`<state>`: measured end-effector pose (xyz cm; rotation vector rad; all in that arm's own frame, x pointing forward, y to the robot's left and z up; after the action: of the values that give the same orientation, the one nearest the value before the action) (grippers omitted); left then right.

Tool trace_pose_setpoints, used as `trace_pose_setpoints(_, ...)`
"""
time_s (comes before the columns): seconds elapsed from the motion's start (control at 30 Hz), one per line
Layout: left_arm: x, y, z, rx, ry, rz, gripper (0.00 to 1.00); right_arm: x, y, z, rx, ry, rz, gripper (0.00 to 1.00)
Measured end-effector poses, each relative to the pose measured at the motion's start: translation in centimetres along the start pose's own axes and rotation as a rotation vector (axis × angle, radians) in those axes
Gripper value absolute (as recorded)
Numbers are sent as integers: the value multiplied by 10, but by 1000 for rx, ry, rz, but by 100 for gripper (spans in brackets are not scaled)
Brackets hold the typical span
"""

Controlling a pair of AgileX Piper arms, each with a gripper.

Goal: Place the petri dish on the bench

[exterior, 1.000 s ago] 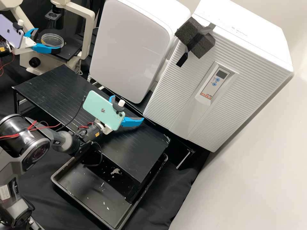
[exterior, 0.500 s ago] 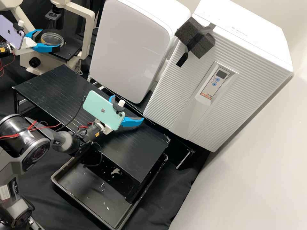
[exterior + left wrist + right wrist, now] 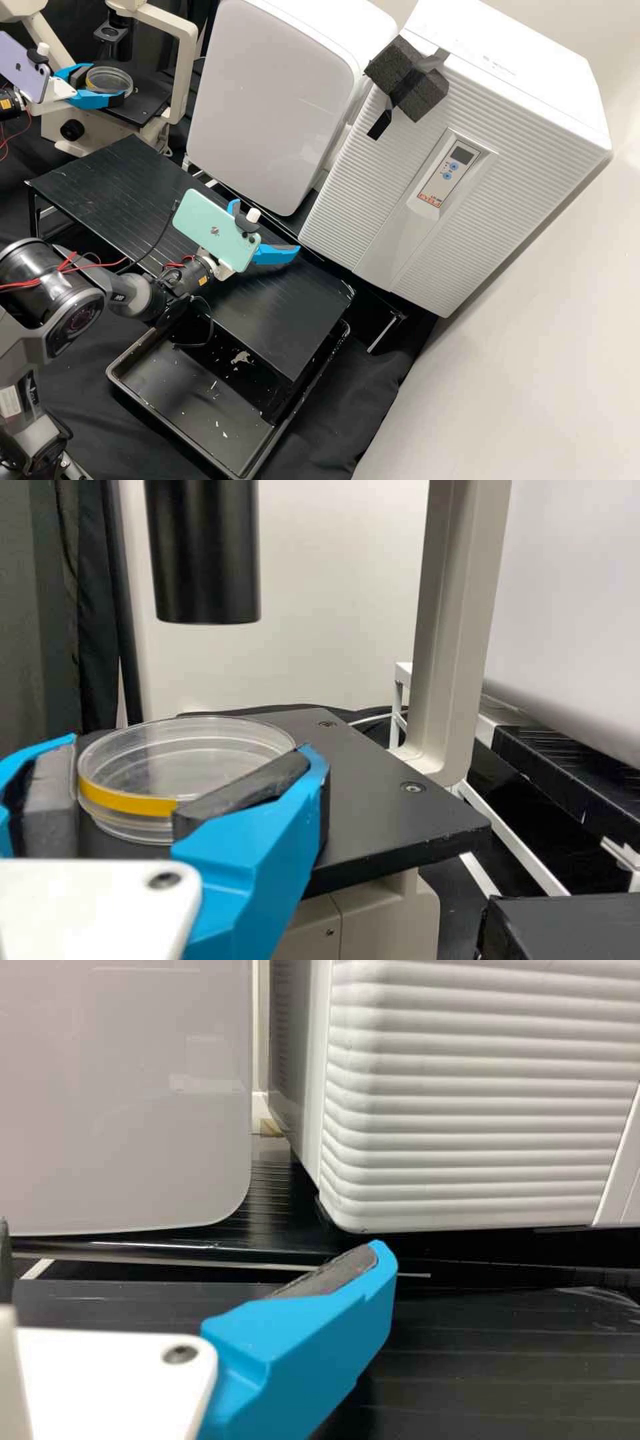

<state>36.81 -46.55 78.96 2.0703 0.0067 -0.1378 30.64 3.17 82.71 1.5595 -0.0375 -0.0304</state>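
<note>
Left gripper [image 3: 108, 83]: you are clamping the clear round petri dish with a yellow band [image 3: 125, 800] between two blue fingers, their dark pads pressing its opposite sides. The dish is sitting level at the black microscope stage [image 3: 370, 800]; whether it is resting there or hovering just above, you are not able to tell.

Right gripper [image 3: 267, 227]: you are holding its fingers apart over the black slatted platform [image 3: 100, 180].

Containers: the dish is showing clear walls; its contents are staying unclear. The black rectangular tray [image 3: 193, 413] is lying partly under the platform, holding pale flakes [image 3: 241, 359].

Surroundings: a black cylinder [image 3: 205, 550] is hanging above the stage. The cream microscope upright [image 3: 455, 630] is standing beside it, between the dish and the white box with a glossy grey front [image 3: 273, 100]. A white ribbed cabinet [image 3: 373, 187] is standing beside that box, carrying a dark foam block [image 3: 417, 87].
</note>
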Motion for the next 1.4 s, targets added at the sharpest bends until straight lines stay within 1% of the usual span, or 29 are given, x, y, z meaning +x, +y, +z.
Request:
trace_pose_setpoints(0.17, 0, -2, -1, 1, -3, 8, 0, 0, 0, 0, 0, 0, 0, 100)
trace_pose_setpoints(0.33, -4, -3, -5, 6, -11, 0, 0, 0, 0, 0, 0, 0, 0, 100)
trace_pose_setpoints(0.4, -9, 1, -6, -1, -21, 0, 0, 0, 0, 0, 0, 0, 0, 100)
trace_pose_setpoints(0.47, -14, 4, -5, -7, -39, -19, 0, 0, 0, 0, 0, 0, 0, 100)
trace_pose_setpoints(0.6, -25, 14, -5, -23, -51, -21, 0, 0, 0, 0, 0, 0, 0, 100)
trace_pose_setpoints(0.67, -29, 22, -3, -12, -65, -3, 0, 0, 0, 0, 0, 0, 0, 100)
trace_pose_setpoints(0.77, -36, 32, -3, -14, -71, 22, 0, 0, 0, 0, 0, 0, 0, 100)
trace_pose_setpoints(0.83, -39, 41, -4, -11, -68, 48, 0, 0, 0, 0, 0, 0, 0, 100)
trace_pose_setpoints(0.9, -41, 44, -4, -11, -70, 60, 0, 0, 0, 0, 0, 0, 0, 100)
trace_pose_setpoints(1.13, -41, 44, -2, -17, -75, 60, 0, 0, 0, 0, 0, 0, 0, 100)
trace_pose_setpoints(1.4, -40, 30, -1, -23, -76, 13, 0, 0, 0, 0, 0, 0, 0, 100)
